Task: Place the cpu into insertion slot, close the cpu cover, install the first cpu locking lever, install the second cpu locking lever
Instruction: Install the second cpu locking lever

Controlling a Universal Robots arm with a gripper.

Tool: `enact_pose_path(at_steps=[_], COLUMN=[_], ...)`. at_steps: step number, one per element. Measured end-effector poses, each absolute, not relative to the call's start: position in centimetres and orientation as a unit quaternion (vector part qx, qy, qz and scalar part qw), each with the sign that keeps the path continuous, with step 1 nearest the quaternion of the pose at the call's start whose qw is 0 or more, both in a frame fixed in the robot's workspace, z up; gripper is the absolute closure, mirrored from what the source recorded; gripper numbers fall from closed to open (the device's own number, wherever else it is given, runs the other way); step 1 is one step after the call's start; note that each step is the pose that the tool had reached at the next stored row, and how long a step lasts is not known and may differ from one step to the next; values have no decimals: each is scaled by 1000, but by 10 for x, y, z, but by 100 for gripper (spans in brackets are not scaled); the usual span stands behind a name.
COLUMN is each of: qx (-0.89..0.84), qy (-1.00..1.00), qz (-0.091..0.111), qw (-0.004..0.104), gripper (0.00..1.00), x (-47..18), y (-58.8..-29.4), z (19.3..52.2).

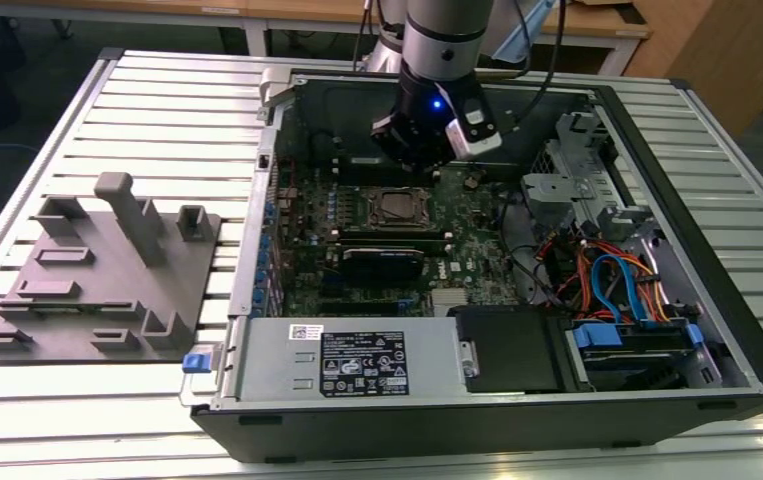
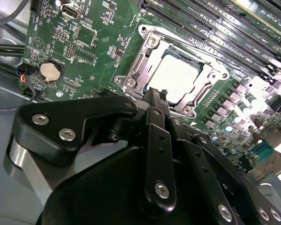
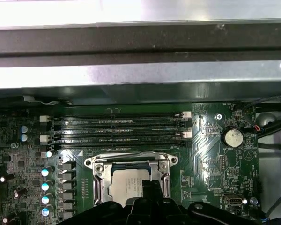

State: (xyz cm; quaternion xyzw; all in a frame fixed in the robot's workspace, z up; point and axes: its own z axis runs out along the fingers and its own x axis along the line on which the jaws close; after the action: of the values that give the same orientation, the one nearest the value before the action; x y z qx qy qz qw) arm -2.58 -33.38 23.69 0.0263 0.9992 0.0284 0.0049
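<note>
The cpu [image 2: 177,77] is seen seated under the cpu cover [image 2: 145,61], upper centre; the pincer [image 2: 155,101], closed and empty, is held just beside it.

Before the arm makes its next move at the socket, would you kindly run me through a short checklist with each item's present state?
1. Silver-grey square cpu seated in the silver-rimmed insertion slot: ok, it lies flat inside.
2. Thin silvery cpu cover closed over the chip: ok, the frame lies down around it in both wise views.
3. Locking levers latched: cannot tell.
4. Black gripper at the socket: ok, at its edge.
5. Gripper free of load: ok.
6. Long black memory slots unobstructed: ok.
</note>
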Motion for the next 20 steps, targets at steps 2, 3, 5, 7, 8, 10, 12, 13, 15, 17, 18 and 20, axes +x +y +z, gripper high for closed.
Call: enact_pose_path(at_steps=[2, 3, 5, 7, 8, 10, 12, 13, 15, 17, 18, 20], qx=[26, 26, 26, 26, 26, 26, 26, 26, 26, 26, 26, 26], qy=[999, 999, 999, 999, 999, 999, 999, 999, 999, 999, 999, 999], qz=[28, 28, 28, 28, 28, 28, 28, 28, 28, 28, 28, 28], qw=[5, 5, 5, 5, 5, 5, 5, 5, 5, 5, 5, 5], gripper=[90, 90, 90, 90, 90, 90, 90, 90, 90, 90, 90, 90], x=[-26, -26, -26, -26, -26, -26, -26, -26, -26, -26, -26, -26], y=[-334, -334, -334, -334, -334, -334, -334, -334, -334, -334, -334, -334], z=[237, 237, 237, 237, 237, 237, 238, 239, 241, 243, 243, 243])
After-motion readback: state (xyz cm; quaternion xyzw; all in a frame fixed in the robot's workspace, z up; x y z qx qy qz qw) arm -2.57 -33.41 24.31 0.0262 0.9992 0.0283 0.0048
